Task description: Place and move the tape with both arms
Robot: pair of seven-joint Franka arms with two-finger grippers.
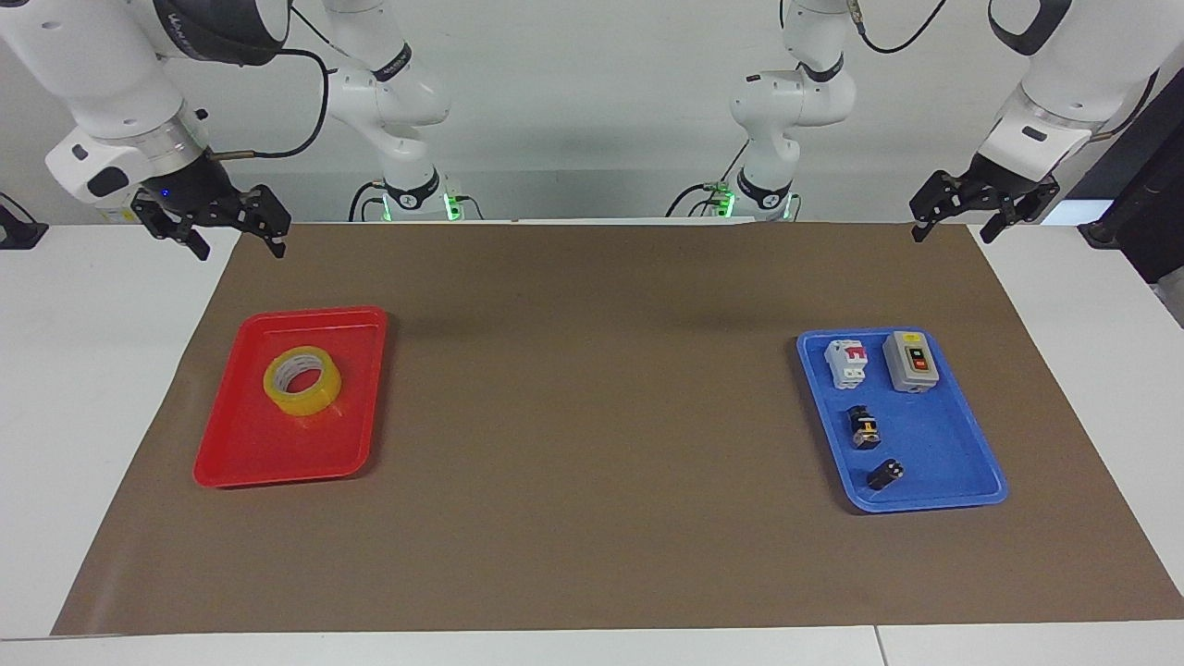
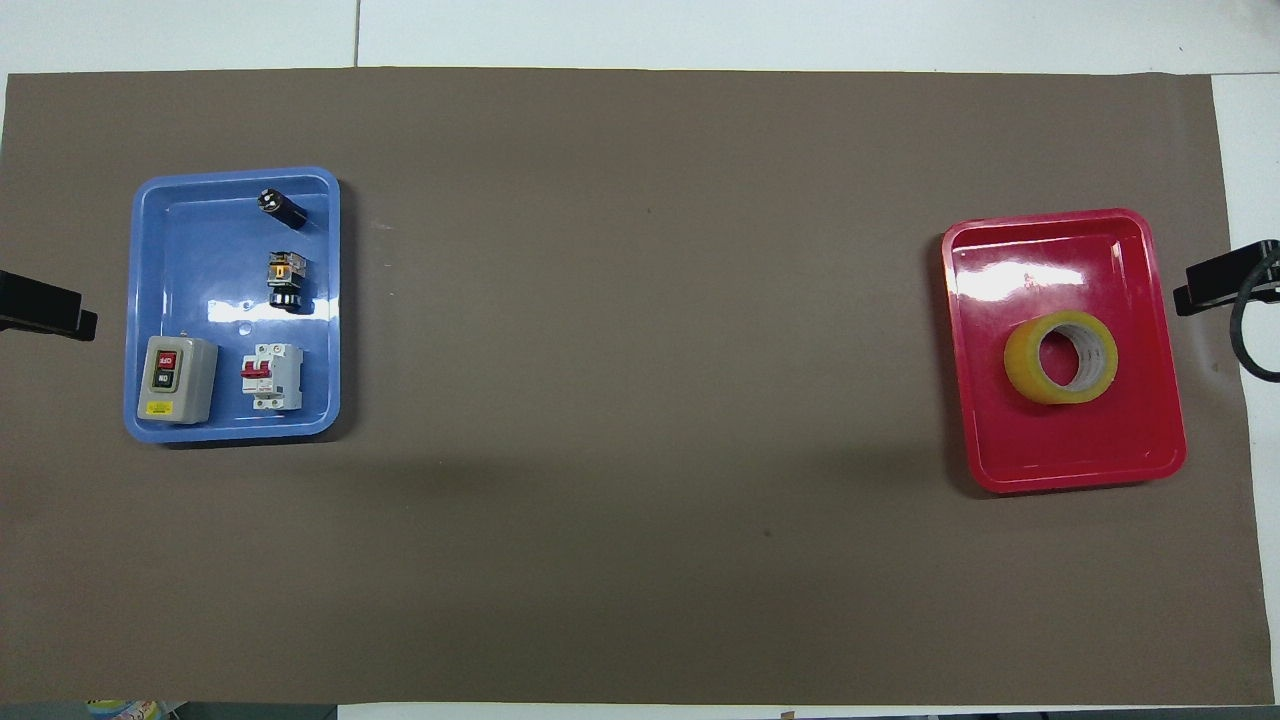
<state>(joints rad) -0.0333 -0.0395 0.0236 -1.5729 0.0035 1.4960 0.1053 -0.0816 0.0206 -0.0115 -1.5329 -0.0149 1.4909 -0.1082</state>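
A white tabletop (image 1: pixel 83 370) carries a large brown mat (image 1: pixel 592 416) that covers almost all of the working surface; a plain pale wall stands at the robots' end, and the two arm bases with green lights sit at the mat's edge there.

On the mat, toward the right arm's end, lies a red tray (image 1: pixel 231 453), and the tape (image 1: pixel 302 380) lies flat inside it, in the half of the tray nearer to the robots. The right gripper (image 1: pixel 236 242) hangs in the air by the middle of the mat's edge at that end, apart from the tray and touching nothing; its fingers (image 1: pixel 275 242) are spread wide and hold nothing. In the overhead view only its dark tip (image 2: pixel 1215 288) shows beside the red tray (image 2: pixel 1065 470).

The left gripper (image 1: pixel 953 225) waits in the air over the middle of the mat's opposite edge, well apart from the red tray, with fingers spread wide too and nothing in them.

The tape (image 2: pixel 1061 357) is a roll of translucent yellow with a white inner ring (the red of the tray is seen through its hole).

Toward the left arm's end, well apart from the red tray, a blue tray (image 1: pixel 962 481) holds a grey switch box (image 1: pixel 912 362), a white breaker with red levers (image 1: pixel 846 362) and two small dark parts (image 1: pixel 864 428).
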